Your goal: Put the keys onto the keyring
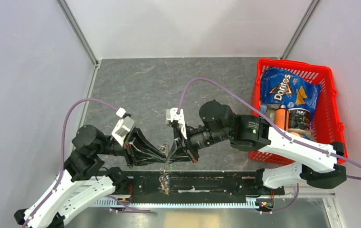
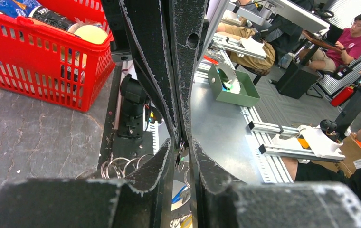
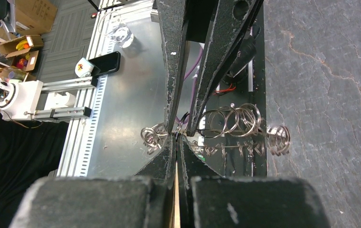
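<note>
My left gripper (image 1: pixel 162 154) and right gripper (image 1: pixel 174 153) meet tip to tip above the table's front edge. Both are shut on a thin silver ring (image 2: pixel 182 151) of the keyring, a bunch of linked wire rings (image 3: pixel 226 121). In the left wrist view the left gripper (image 2: pixel 183 141) pinches the ring edge-on. In the right wrist view the right gripper (image 3: pixel 176 135) grips it from the other side. The green key shows only as a small green speck (image 1: pixel 169 166) hanging just below the tips. I cannot make out the black key.
A red basket (image 1: pixel 333 95) with a chip bag and jars stands at the right. A black rail (image 1: pixel 216 183) runs along the front edge, with a small clump of the keyring's metal pieces (image 1: pixel 164 183) hanging above it. More loose rings (image 3: pixel 152 135) hang to either side.
</note>
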`<state>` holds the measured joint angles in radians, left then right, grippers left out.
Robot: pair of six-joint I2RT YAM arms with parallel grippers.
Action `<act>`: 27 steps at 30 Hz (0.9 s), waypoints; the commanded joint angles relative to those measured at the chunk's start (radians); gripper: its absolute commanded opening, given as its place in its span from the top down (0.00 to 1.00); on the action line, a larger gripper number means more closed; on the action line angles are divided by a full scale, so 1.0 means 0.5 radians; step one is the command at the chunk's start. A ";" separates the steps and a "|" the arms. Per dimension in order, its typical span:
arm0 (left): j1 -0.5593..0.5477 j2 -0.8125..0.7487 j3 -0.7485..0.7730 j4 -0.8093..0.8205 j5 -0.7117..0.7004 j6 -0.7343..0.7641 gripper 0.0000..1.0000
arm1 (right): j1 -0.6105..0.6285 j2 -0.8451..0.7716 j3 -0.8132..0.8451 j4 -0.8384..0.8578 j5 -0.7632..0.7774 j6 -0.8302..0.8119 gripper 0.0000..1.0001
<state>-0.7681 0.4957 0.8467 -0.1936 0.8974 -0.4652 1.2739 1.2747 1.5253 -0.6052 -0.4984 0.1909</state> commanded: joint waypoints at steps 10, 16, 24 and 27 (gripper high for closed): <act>0.001 0.060 0.069 -0.030 0.058 0.078 0.98 | 0.001 -0.008 0.142 0.078 -0.031 -0.011 1.00; 0.001 0.003 0.052 -0.007 -0.035 0.108 0.98 | 0.001 -0.018 0.146 0.118 0.038 0.005 1.00; 0.001 -0.088 0.060 0.207 -0.150 0.025 0.98 | 0.000 -0.111 0.046 0.233 0.064 0.030 0.64; 0.002 -0.086 0.052 0.274 -0.134 -0.015 0.98 | 0.002 -0.142 0.015 0.279 0.070 0.033 0.61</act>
<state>-0.7681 0.4633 0.8536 -0.1680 0.8536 -0.4530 1.2736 1.2495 1.5375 -0.5545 -0.4690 0.2016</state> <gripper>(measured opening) 0.030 0.381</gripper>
